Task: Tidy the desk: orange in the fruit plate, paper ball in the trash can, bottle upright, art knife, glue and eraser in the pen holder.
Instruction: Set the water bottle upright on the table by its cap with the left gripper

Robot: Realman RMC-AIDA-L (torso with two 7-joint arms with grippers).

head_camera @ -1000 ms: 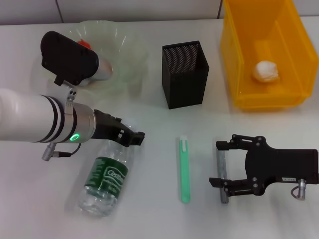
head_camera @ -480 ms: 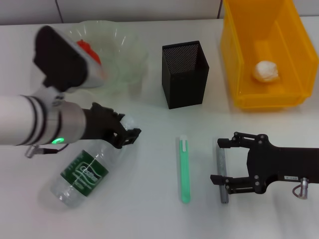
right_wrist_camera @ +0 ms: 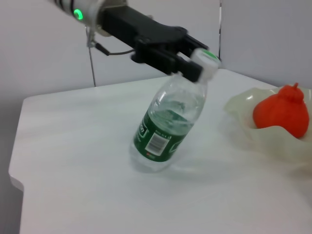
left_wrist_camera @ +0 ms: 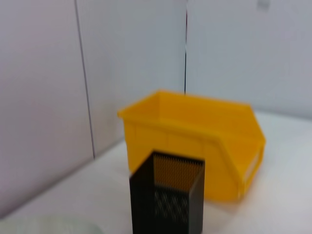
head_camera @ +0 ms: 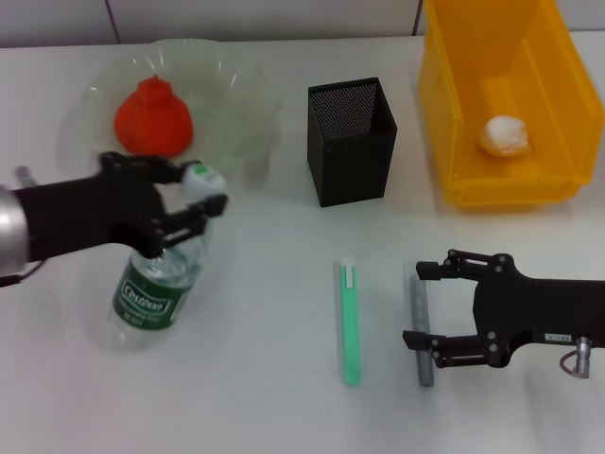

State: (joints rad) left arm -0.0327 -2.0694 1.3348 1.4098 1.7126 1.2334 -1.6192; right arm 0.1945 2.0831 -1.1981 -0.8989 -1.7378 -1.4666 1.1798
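Tilting up off the worktop [head_camera: 284,416] now: the bottle [head_camera: 156,279], lying flat on its side a second ago near the front-left, rising at a steep slant with its base down and its white cap lifted toward the fruit plate [head_camera: 241,113]. Clamping the neck just under the cap: the left end effector [head_camera: 184,203], swung round from its earlier low reach along the worktop. Cleared from the head camera's line of sight, too, leaving the orange [head_camera: 154,118] plainly sitting in the fruit plate at the back-left. Resting already in the trash can [head_camera: 444,113] at the back-right corner: the paper ball [head_camera: 504,135]. Standing between the two, near the back edge: the pen holder [head_camera: 351,142], its contents not visible. Hovering spread wide over the front-right of the worktop: the right end effector [head_camera: 416,307], straddling a grey stick-like item [head_camera: 423,336], with a green one [head_camera: 350,322] lying just beside, toward the middle. Hardly shifted from a second ago, that arm. Judging by the angle: uprighting well under way but unfinished, with the stationery seemingly waiting next.
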